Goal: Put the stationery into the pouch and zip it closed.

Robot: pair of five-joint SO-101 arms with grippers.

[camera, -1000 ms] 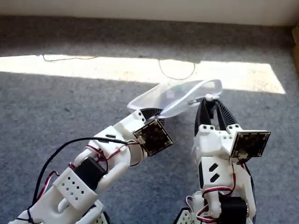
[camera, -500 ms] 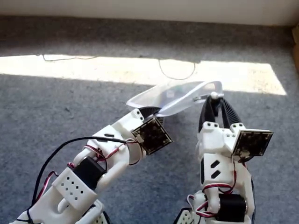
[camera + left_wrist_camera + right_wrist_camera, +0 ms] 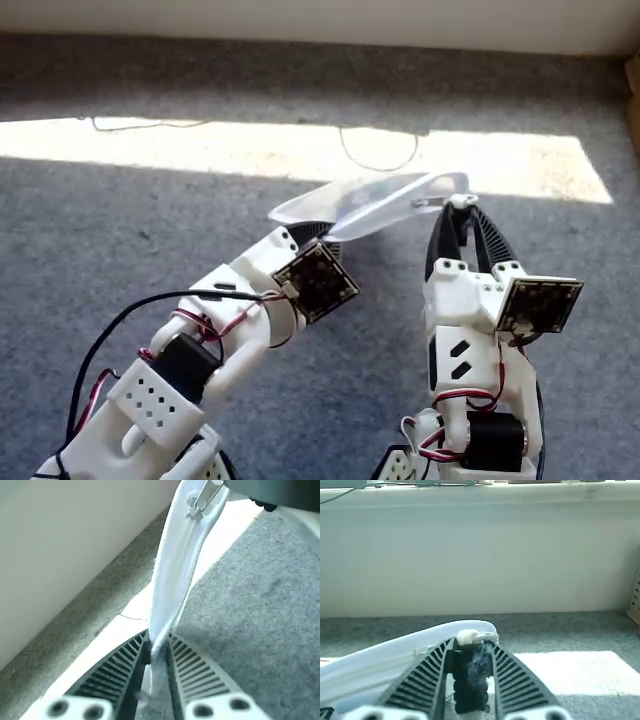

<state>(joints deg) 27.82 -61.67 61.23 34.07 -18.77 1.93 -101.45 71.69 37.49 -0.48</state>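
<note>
- Grey carpet (image 3: 120, 240) runs under the scene, crossed by one sunlit strip (image 3: 200, 145) beyond the pouch, with a pale wall (image 3: 300, 20) farther back and one thin cable (image 3: 380, 160) lying in the light.
- Count: one pouch (image 3: 370, 200), two arms and two grippers, and one metal zip pull (image 3: 204, 500).
- The pouch hangs in the air above the carpet, stretched between the two grippers.
- The left gripper (image 3: 315, 232) has its jaws clamped on one end of the pouch, and the white fabric is pinched flat between the ribbed fingers (image 3: 125, 665).
- The right gripper (image 3: 460, 205) meets the pouch at the opposite end, with its jaws closed on the zip pull. A small white knob shows between its tips in the right wrist view.
- Against a second ago, the left arm has swung slightly away from the right arm. Its end of the pouch has slid slightly outward, and the right gripper has hardly moved. The pouch now shows a narrower, more edge-on profile than before.
- The pouch is translucent and pale, long and shallow. A white toothed zip (image 3: 385, 650) runs along its edge and reaches the pull at the right gripper's end.
- Whether anything lies inside the pouch cannot be told.
</note>
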